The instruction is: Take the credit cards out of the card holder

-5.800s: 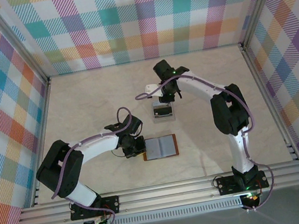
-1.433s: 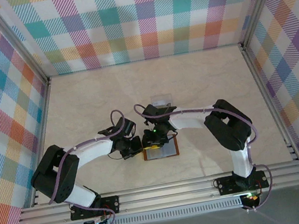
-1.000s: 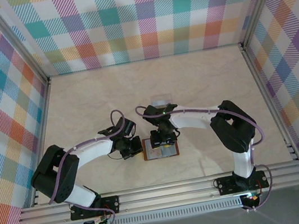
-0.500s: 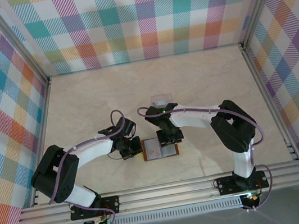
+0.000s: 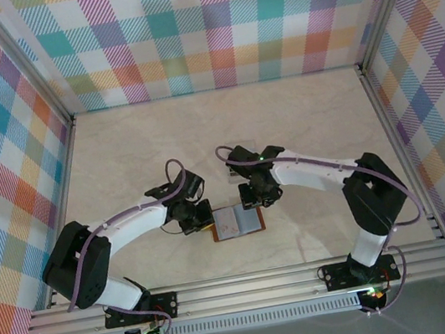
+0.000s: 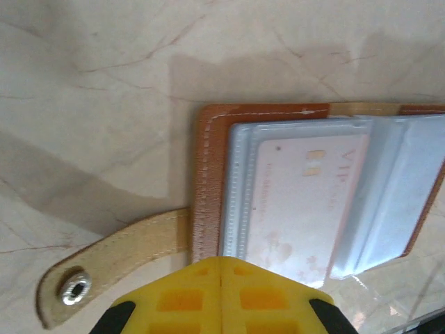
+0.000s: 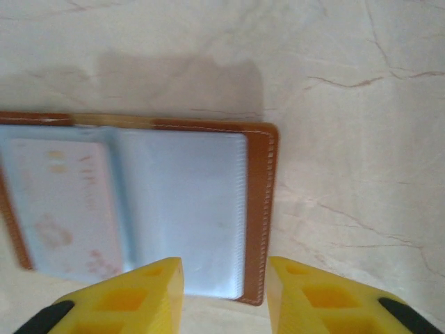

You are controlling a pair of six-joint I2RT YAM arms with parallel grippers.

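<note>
The brown card holder [image 5: 248,230] lies open and flat on the table, its snap tab [image 6: 73,289] stretched out to one side. A pale credit card [image 6: 299,202] with pink print sits inside one grey-blue sleeve [image 7: 59,202]. The other sleeve [image 7: 184,209] looks empty. My left gripper [image 5: 204,221] is shut, its yellow tips [image 6: 221,263] meeting at the holder's edge beside the tab. At the opposite end, my right gripper [image 5: 255,202] stands open [image 7: 224,282], with the holder's brown corner [image 7: 259,278] between its fingers [image 7: 149,292].
The holder rests on a pale marbled table [image 5: 307,111] boxed in by checkered walls [image 5: 208,25]. A metal rail [image 5: 250,285] runs along the near edge by the arm bases. Both arms crowd the middle of the table.
The right gripper came from the back of the table onto the holder, then drew off to its far right end. The left gripper has stayed at the holder's left edge.
</note>
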